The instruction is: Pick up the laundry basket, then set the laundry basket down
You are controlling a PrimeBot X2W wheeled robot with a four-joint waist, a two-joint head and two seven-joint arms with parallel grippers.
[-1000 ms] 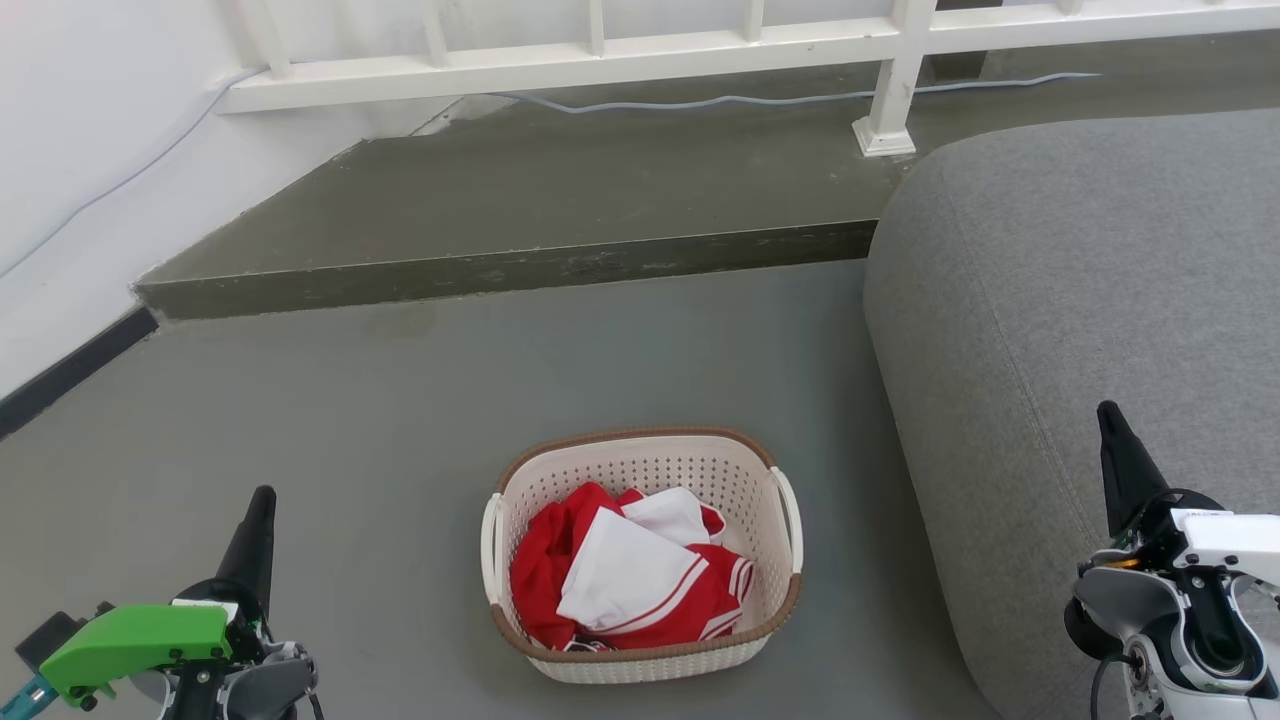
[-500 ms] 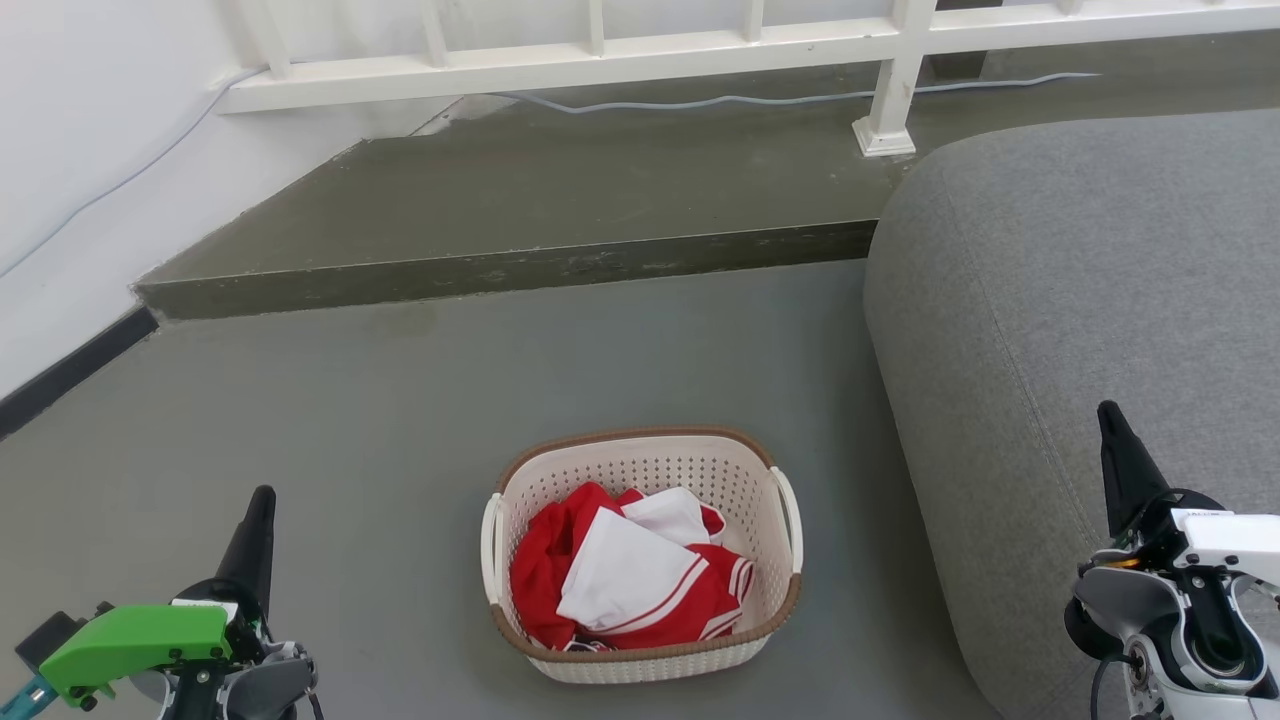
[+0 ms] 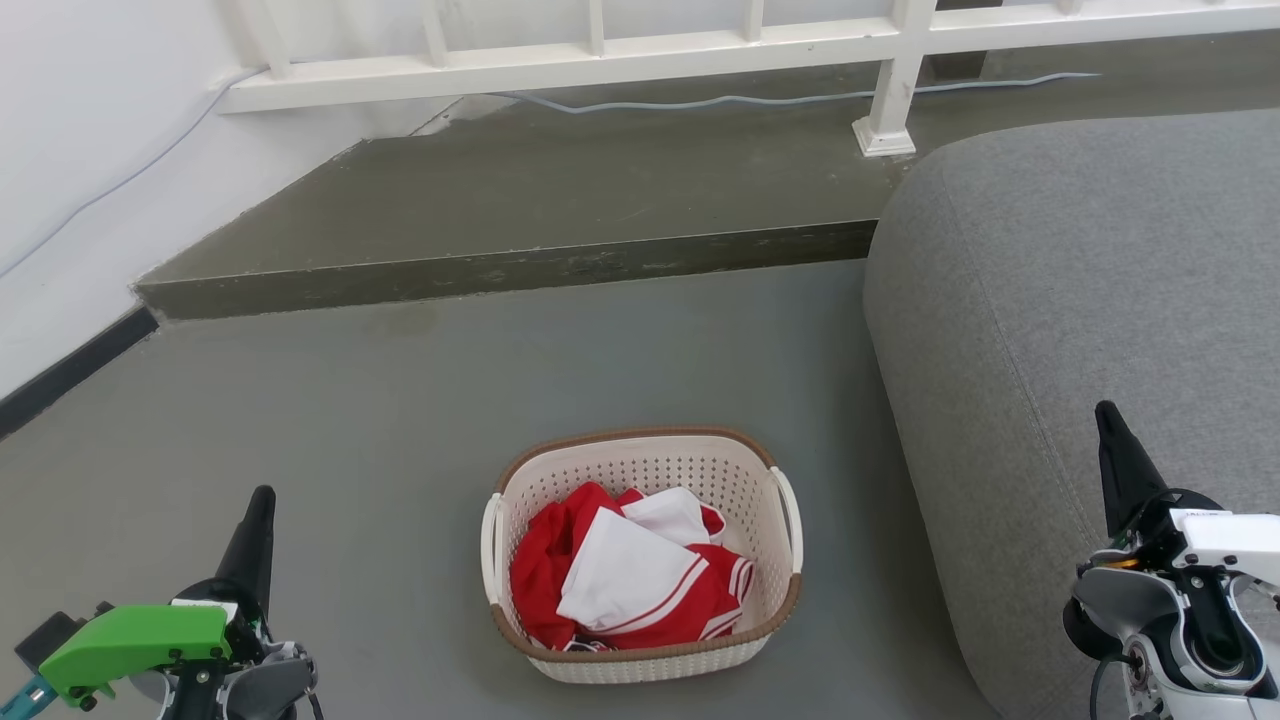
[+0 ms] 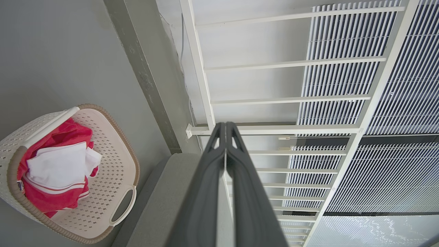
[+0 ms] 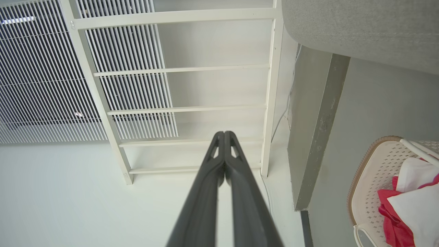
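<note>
The cream-white perforated plastic laundry basket, brown-rimmed, is sitting on the grey floor at lower centre. The left pincer and right pincer are hovering at the lower corners, fingers pressed together.

Bare floor all along the left of the laundry basket, open from the left end effector across to the white left handle. On the right, just a narrow strip of floor between the right handle and the bulging side of the grey sofa; right end effector seen in front of that sofa. Behind the basket, open floor up to a raised dark step, then a white railing. Open from above, apart from red and white clothes heaped inside.
</note>
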